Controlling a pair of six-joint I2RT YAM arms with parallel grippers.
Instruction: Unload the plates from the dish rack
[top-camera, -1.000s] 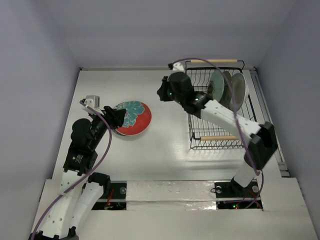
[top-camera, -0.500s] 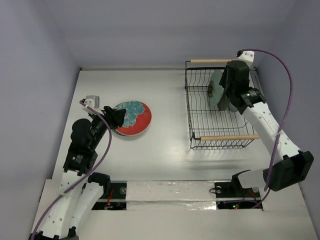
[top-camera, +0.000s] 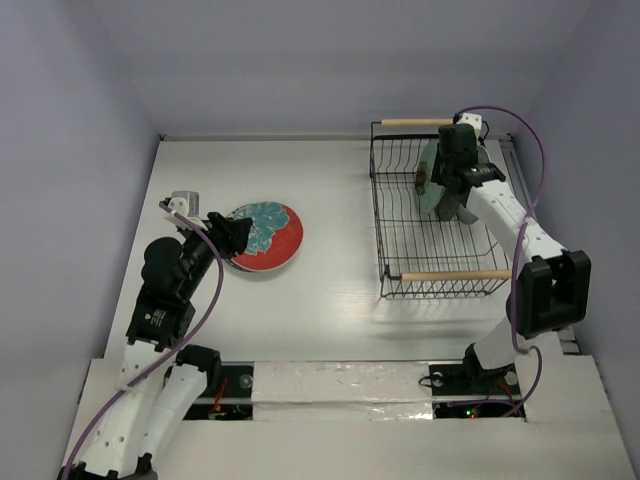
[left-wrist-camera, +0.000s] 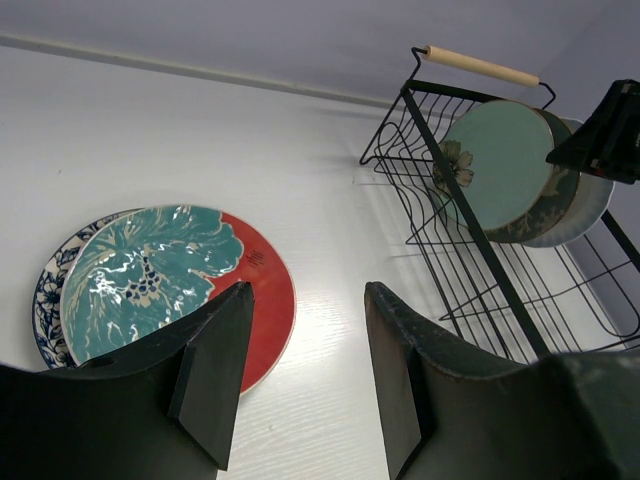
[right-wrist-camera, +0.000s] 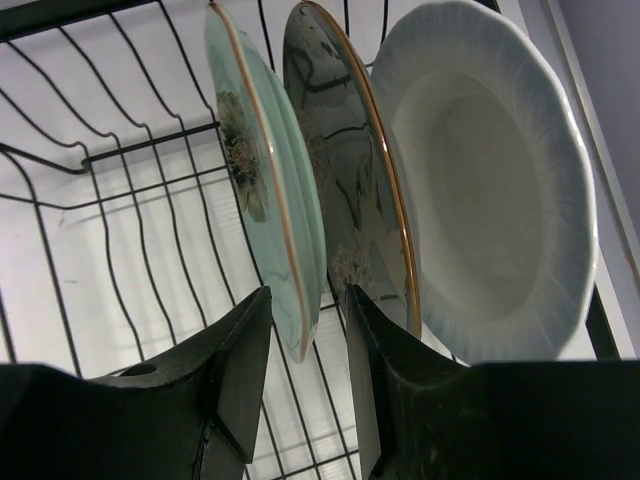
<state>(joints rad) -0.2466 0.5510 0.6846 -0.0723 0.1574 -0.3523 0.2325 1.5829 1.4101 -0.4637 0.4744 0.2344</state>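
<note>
The right gripper (right-wrist-camera: 306, 296) is seen with its jaws apart, set astride the lower rim of the pale green plate (right-wrist-camera: 285, 230); whether either finger is touched by the rim cannot be told. The pale green plate is stood on edge in the dish rack (top-camera: 381, 215). At its 3 o'clock side in the right wrist view the grey-brown plate (right-wrist-camera: 345, 150) is leaned close beside it, and the white plate (right-wrist-camera: 480, 180) is stood on edge just beyond that. In the top view these three plates are found in the far half of the dish rack, toward 1 o'clock, near the far wooden handle (top-camera: 418, 122). The near wooden handle (top-camera: 445, 275) is seen at the rack's 6 o'clock end. The dish rack is set on the counter (top-camera: 330, 200), toward its 3 o'clock side.

The left gripper (left-wrist-camera: 307, 300) is held with its jaws apart at the 9 o'clock edge of the red plate (top-camera: 275, 235) in the top view. The red plate, marked with a teal design, is laid flat on the blue-white plate (left-wrist-camera: 45, 290), of which only a crescent at 9 o'clock is shown. This stack is placed toward the counter's 9 o'clock side, well apart from the dish rack
</note>
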